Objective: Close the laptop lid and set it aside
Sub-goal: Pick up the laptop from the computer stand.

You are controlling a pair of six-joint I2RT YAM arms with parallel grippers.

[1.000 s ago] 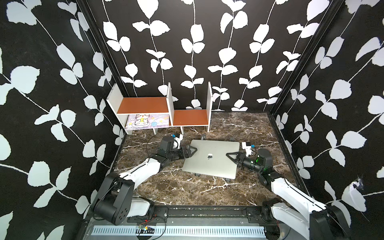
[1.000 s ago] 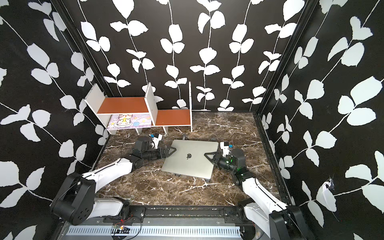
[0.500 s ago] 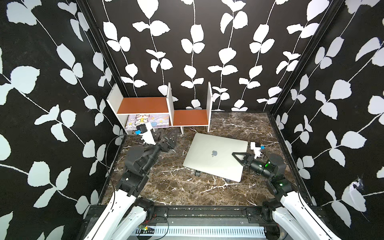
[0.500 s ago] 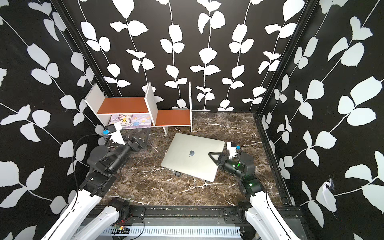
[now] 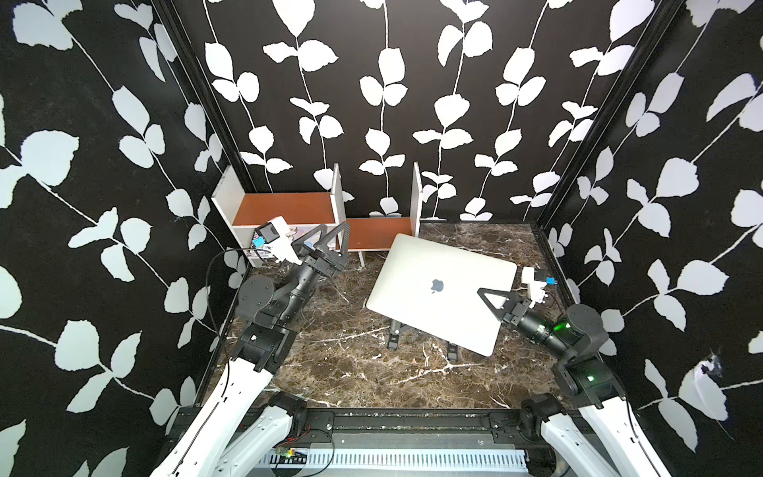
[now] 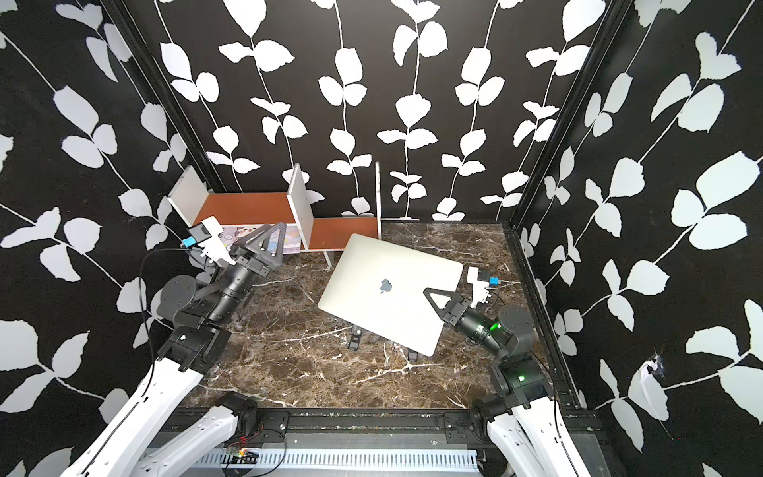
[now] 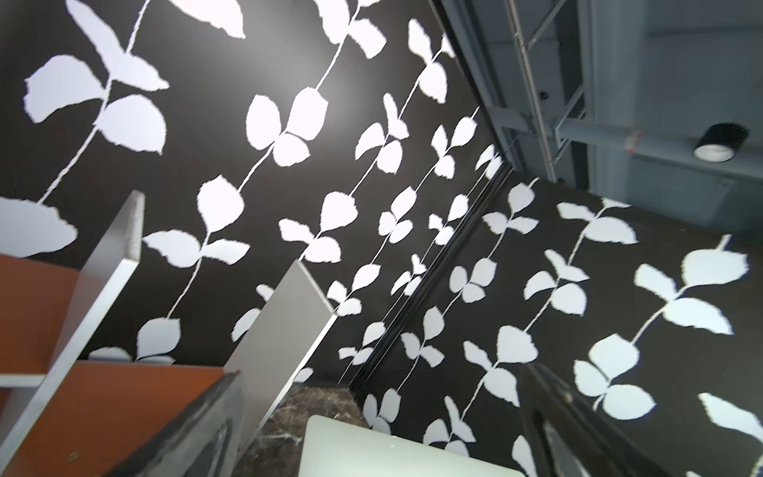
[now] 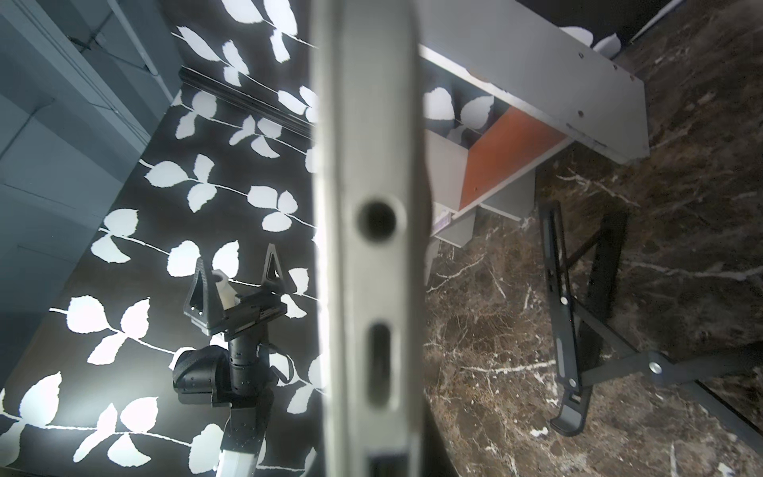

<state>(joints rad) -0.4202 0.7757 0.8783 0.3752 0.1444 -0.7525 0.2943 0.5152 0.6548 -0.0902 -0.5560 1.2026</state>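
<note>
Laptop of slim silver-grey metal, its apple-marked lid shut, hangs tilted over the black folding stand, clenched at one edge by the right pincer alone, left pincer gaping clear, a grip from which it could twist and drop.

Robot test booth, set up inside a larger industrial hall. Marble-look bench, walled on three sides by black leaf-print panels. White-and-orange shelf unit at the foot of one panel. Opposite the shelf unit: left arm and right arm on a black rail, slotted cable duct. High above the shelf unit: grey steel beams, black ceiling lamp.
</note>
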